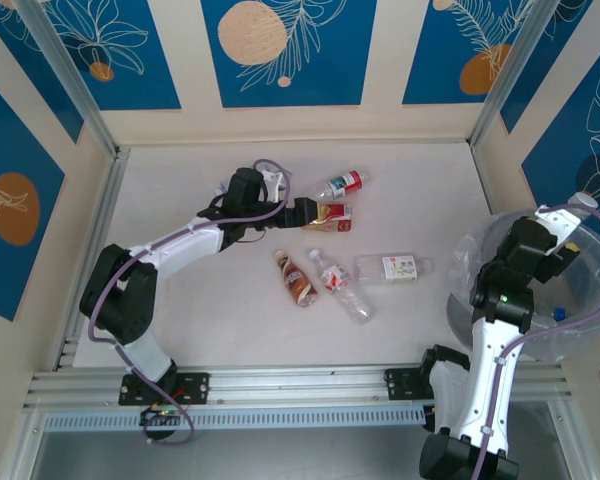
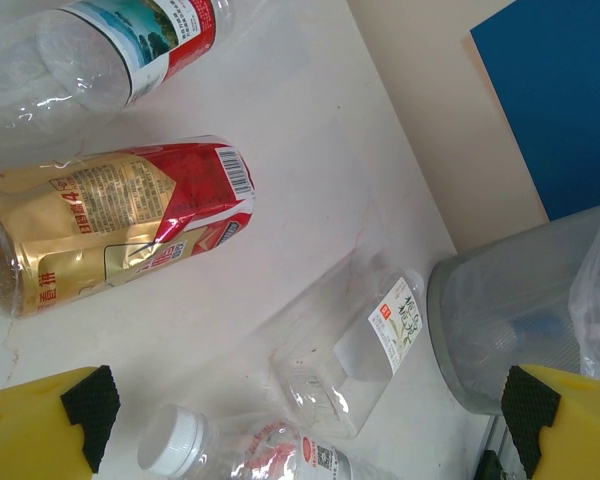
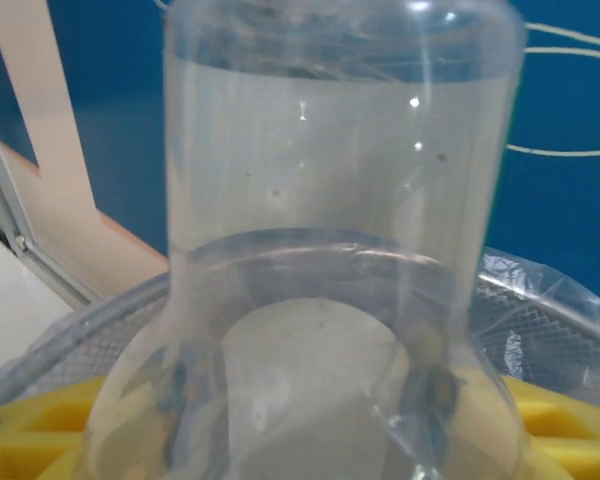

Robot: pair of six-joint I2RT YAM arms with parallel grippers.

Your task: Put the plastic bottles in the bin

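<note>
The right end effector (image 3: 300,445) hangs over the large round bin lined with a whitish plastic bag (image 3: 565,305). A clear plastic bottle (image 3: 340,200) stands upright between its yellow fingers (image 3: 40,445); I cannot tell whether they clamp it. Dropped off-centre, the bottle could strike the rim and bounce onto the bench (image 1: 210,325). The left end effector (image 2: 305,420), spread wide above a gold-and-red labelled bottle (image 2: 120,225) lying there, could set it rolling.

Bottles (image 1: 296,277) lie on the table (image 1: 410,190), left of the bin (image 1: 462,300).
</note>
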